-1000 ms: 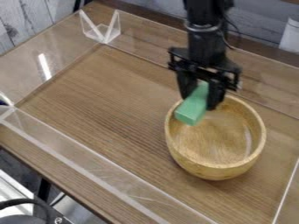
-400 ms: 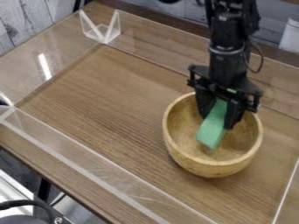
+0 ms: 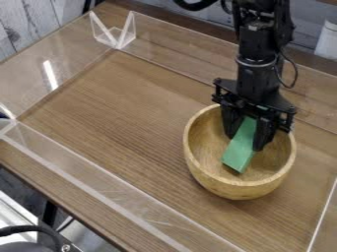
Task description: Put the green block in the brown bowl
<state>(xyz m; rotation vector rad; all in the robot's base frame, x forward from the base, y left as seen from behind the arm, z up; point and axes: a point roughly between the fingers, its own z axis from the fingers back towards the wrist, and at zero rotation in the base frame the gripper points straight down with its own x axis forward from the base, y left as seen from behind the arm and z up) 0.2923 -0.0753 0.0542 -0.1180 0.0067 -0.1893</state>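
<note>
While the black downward-pointing gripper grips the flat bright green rectangular block by its top end, the block's long axis hangs steeply down inside the round tan wooden bowl, lower end near the floor.

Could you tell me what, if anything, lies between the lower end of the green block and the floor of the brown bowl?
Nothing shows there in the camera view: the green block hangs from the gripper inside the brown bowl; whether its tip touches the floor is unclear.
</note>
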